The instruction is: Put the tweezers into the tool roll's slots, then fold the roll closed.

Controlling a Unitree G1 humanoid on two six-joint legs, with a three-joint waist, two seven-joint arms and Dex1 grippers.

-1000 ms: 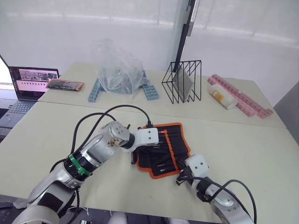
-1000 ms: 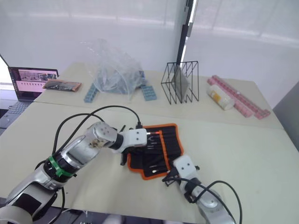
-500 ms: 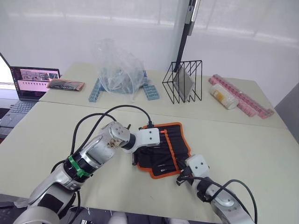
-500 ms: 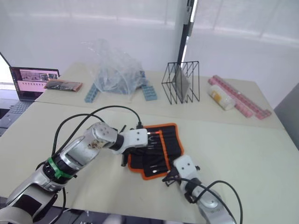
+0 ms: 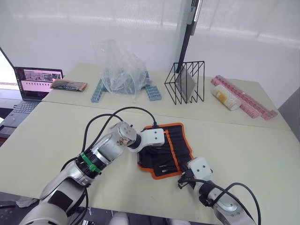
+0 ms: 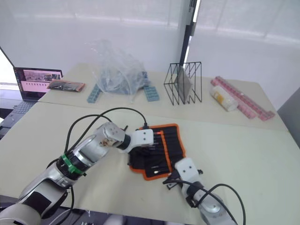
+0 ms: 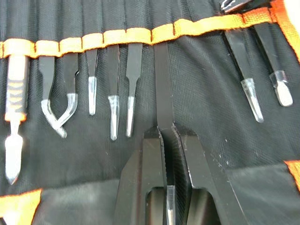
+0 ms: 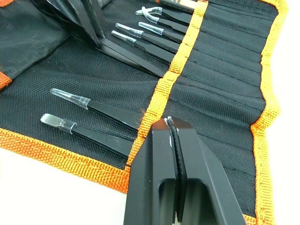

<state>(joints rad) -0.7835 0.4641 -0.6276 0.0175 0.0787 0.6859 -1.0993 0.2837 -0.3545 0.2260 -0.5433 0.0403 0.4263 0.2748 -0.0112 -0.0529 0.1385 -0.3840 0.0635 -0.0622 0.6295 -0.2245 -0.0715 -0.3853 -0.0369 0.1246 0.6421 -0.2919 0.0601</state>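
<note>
The tool roll (image 5: 165,149) lies open on the near table, black with orange edging. Several tweezers (image 7: 112,93) with clear tip caps sit in slots under its orange band (image 7: 117,36). My left gripper (image 7: 168,129) hangs over the roll's left half, shut on one black tweezer (image 7: 162,89). That tweezer's far end reaches under the band. My right gripper (image 8: 171,123) is shut at the roll's near right corner, its tips over the orange band (image 8: 161,91). Beside them lie two slotted tweezers (image 8: 93,122).
On the far table stand a black wire rack (image 5: 184,86), a crumpled clear plastic bag (image 5: 119,70) over blue blocks, a pink strip (image 5: 243,98) and a pale jar (image 5: 224,97). A laptop (image 5: 35,82) and a small dark packet (image 5: 68,85) sit at the far left.
The whole picture has shifted a little. My left forearm has swung slightly rightward while its gripper stays on the roll. The right gripper holds its place.
</note>
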